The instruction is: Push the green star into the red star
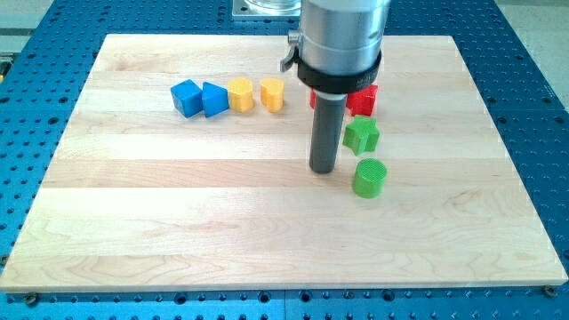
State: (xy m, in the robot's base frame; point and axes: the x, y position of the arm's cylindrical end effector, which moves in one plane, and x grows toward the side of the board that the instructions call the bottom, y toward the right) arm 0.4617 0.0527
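Your rod has no claw; my tip [322, 170] grasps nothing, sitting at eight o'clock of the green star [361, 135], which lies just below the red star [363, 100]; green cylinder [369, 178] at four o'clock.

My tip [322, 170] sits left of the star [361, 135], above-left of the cylinder [369, 178].

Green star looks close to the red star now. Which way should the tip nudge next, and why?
Probably bring my tip round below the green star, into the gap above the green cylinder, then push toward the view's top. My tip now sits at the star's lower left. The red star, partly hidden by the arm, lies just above the green one, seemingly with a slight gap left.
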